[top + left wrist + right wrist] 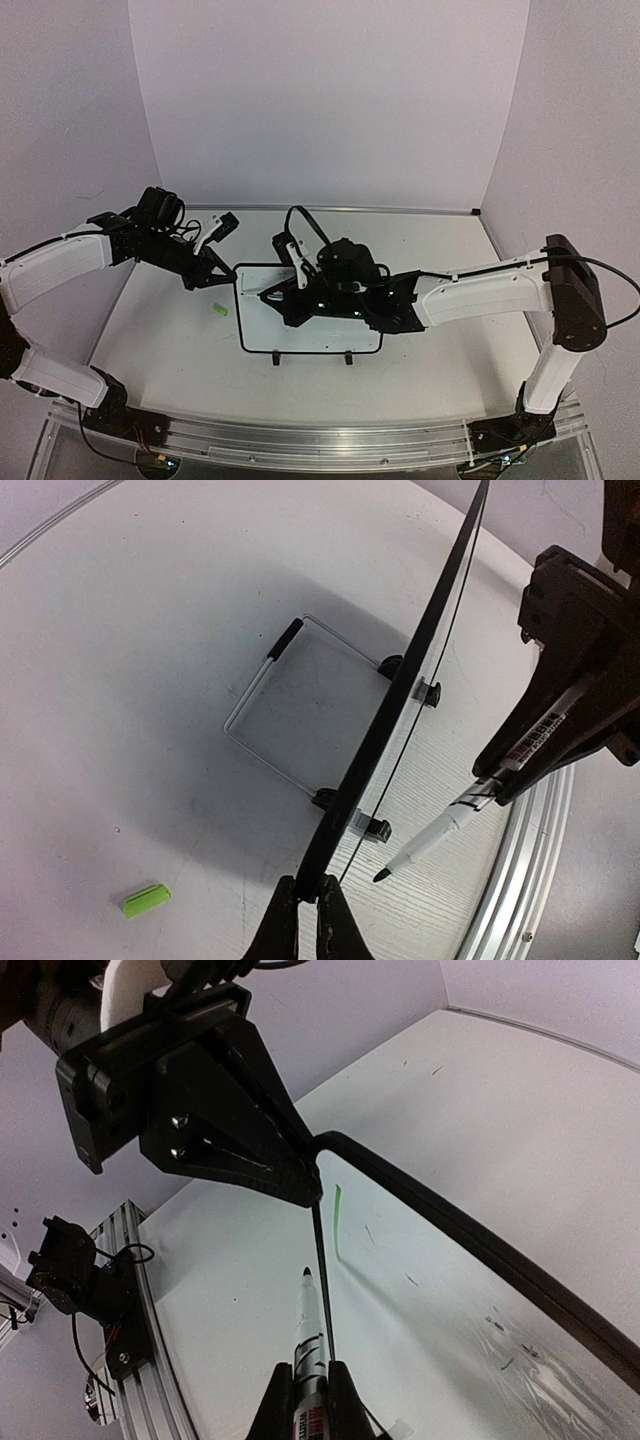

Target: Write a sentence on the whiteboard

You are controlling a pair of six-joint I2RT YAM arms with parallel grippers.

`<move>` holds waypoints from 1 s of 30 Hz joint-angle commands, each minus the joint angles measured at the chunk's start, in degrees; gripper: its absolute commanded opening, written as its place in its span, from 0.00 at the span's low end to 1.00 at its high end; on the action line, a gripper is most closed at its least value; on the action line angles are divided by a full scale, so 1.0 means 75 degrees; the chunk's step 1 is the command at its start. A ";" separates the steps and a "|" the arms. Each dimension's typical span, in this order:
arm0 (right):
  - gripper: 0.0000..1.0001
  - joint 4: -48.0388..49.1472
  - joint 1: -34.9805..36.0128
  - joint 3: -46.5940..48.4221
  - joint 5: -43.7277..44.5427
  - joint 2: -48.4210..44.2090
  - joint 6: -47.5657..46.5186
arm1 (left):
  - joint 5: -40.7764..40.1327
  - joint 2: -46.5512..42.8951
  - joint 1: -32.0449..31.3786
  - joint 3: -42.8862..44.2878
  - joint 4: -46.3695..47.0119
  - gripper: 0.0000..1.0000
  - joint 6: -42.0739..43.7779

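The whiteboard (330, 335) lies mid-table, its two black feet clips toward the arms. My left gripper (226, 277) is shut on the board's black edge (385, 720) at the far left corner, jaws (308, 908) pinched tight. My right gripper (312, 1390) is shut on a white marker (308, 1330) whose dark tip (306, 1276) points at that same corner, just beside the thin border line. Whether the tip touches the surface I cannot tell. One short light-green stroke (337, 1220) marks the board (450, 1340); no words of the sentence show. The left wrist view shows the marker (450, 825) hanging from the right gripper (500, 785).
A small green cap (219, 310) lies on the table left of the board, and shows in the left wrist view as the cap (147, 899). A thin wire frame (262, 695) sits beside the board's edge. The aluminium rail (300, 440) runs along the near table edge.
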 commanded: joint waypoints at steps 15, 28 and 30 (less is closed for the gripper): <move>0.00 0.0389 -0.0024 0.0333 0.0712 -0.0007 -0.0174 | -0.0426 -0.0087 -0.0024 0.0067 -0.0039 0.00 0.0168; 0.00 0.0320 -0.0024 0.0401 0.0922 0.0105 -0.0079 | -0.0440 -0.0077 -0.0035 0.0077 -0.0051 0.00 0.0155; 0.00 0.0319 -0.0022 0.0356 0.1091 0.0071 -0.0055 | -0.0440 -0.0084 -0.0035 0.0073 -0.0051 0.00 0.0155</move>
